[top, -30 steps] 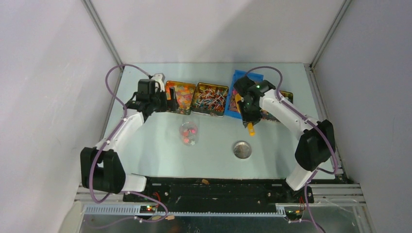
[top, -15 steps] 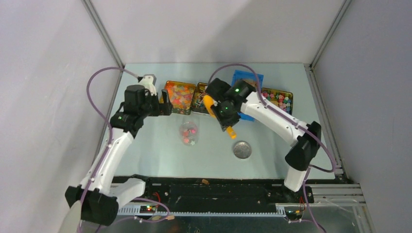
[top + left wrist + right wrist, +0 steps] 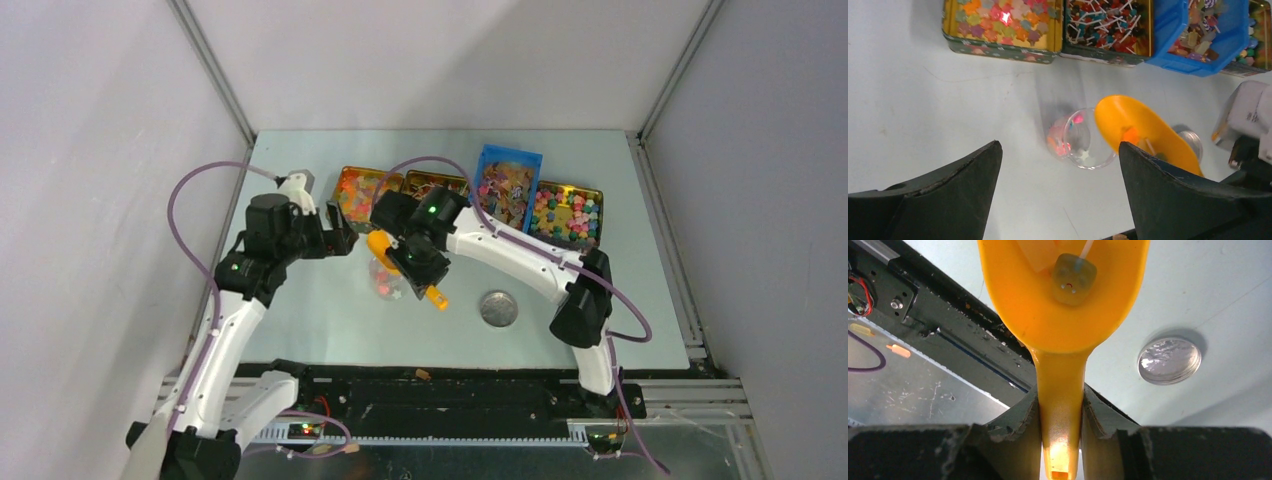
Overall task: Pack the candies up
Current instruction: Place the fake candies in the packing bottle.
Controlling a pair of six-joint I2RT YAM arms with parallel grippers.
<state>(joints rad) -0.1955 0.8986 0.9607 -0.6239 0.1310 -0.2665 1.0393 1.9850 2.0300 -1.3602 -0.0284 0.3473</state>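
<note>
Now my right gripper [image 3: 1060, 410], pinching the orange scoop [image 3: 1063, 320], had swung from the trays [image 3: 1178, 61] to just over the clear jar [image 3: 1079, 145], candies [image 3: 1074, 279] in its bowl ready to tip; my left gripper [image 3: 1058, 144] hung spread nearby.

Colour key: scoop [image 3: 1063, 315] orange; bin [image 3: 1168, 35] blue; round lid [image 3: 1169, 360] silver; candies [image 3: 1003, 20] multicoloured; tin [image 3: 998, 49] gold inside, dark green patterned outside; surface [image 3: 923, 110] pale grey-green.

Left gripper [image 3: 1058, 150] spread wide, right gripper [image 3: 1060, 407] clamped, its arm stretched leftward.
</note>
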